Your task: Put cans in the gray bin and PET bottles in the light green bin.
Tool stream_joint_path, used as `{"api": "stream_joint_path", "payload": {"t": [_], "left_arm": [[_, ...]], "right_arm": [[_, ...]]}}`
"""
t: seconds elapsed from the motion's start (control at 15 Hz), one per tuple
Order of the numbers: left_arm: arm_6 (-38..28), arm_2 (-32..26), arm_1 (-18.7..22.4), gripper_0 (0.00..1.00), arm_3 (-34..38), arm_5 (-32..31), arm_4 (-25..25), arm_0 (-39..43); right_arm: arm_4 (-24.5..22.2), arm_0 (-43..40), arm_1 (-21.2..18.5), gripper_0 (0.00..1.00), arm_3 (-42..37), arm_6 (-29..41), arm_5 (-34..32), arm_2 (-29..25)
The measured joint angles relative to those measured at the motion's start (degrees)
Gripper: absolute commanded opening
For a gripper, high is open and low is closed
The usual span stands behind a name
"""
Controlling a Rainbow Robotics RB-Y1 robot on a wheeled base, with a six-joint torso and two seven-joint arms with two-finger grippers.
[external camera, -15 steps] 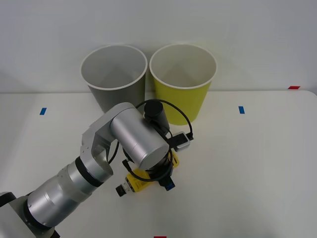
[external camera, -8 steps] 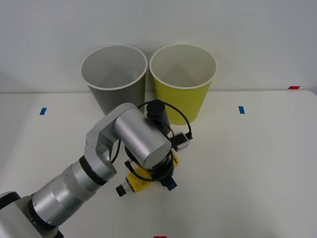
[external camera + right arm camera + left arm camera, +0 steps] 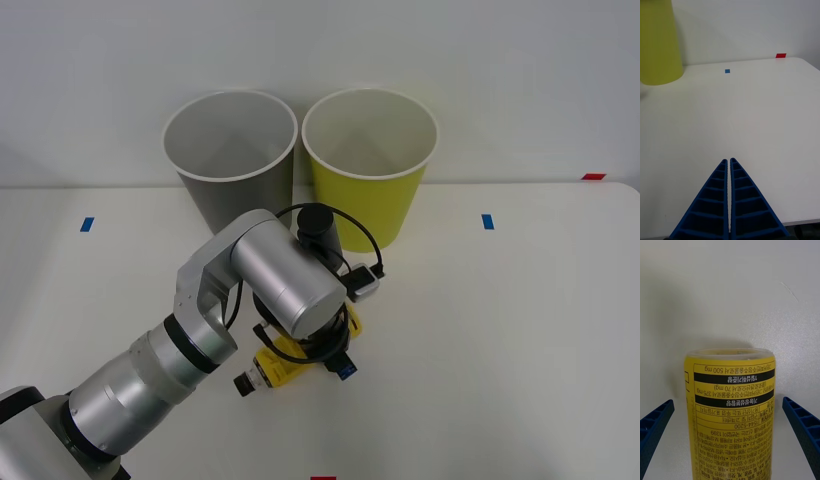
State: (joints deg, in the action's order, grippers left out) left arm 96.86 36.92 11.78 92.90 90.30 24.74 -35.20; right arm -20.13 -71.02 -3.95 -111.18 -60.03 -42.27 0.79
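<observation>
The small yellow-labelled plastic bottle [image 3: 268,368] lies on its side on the white tabletop [image 3: 500,330], black cap toward the near left, well in front of the two round bins. The dark gray tapered bin [image 3: 232,150] stands at the far left, the yellow-green tapered bin [image 3: 370,160] touching it on the right (both show white insides). The left claw [image 3: 730,427] is down over the bottle, blue ribbed fingers [image 3: 801,427] spread wide on either side, not touching it. The right claw [image 3: 729,198] sits low over bare tabletop with fingers pressed together, holding nothing.

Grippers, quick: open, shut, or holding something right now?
Left gripper: open, fingers either side of the lying PET bottle, not gripping.
Right gripper: shut, empty, above the table.
</observation>
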Motion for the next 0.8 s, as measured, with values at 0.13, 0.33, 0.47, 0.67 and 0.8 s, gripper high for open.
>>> {"api": "stream_joint_path", "payload": {"t": [0.13, 0.33, 0.47, 0.67, 0.8], "left_arm": [[-0.4, -0.1, -0.1, 1.0, 0.0, -0.1, -0.3, 0.0], [-1.0, -0.1, -0.2, 0.69, 0.0, -0.3, -0.3, 0.0], [-1.4, -0.1, -0.1, 0.0, 0.0, -0.4, -0.3, 0.0], [-1.7, -0.1, -0.1, 0.0, -0.1, -0.8, -0.3, 0.0], [-1.9, -0.1, -0.1, 0.0, -0.1, -0.8, -0.2, 0.0]], "right_arm": [[0.0, 0.0, 0.0, 0.0, 0.0, 0.0, 0.0, 0.0], [0.0, 0.0, 0.0, 0.0, 0.0, 0.0, 0.0, 0.0], [0.0, 0.0, 0.0, 0.0, 0.0, 0.0, 0.0, 0.0], [0.0, 0.0, 0.0, 0.0, 0.0, 0.0, 0.0, 0.0], [0.0, 0.0, 0.0, 0.0, 0.0, 0.0, 0.0, 0.0]]}}
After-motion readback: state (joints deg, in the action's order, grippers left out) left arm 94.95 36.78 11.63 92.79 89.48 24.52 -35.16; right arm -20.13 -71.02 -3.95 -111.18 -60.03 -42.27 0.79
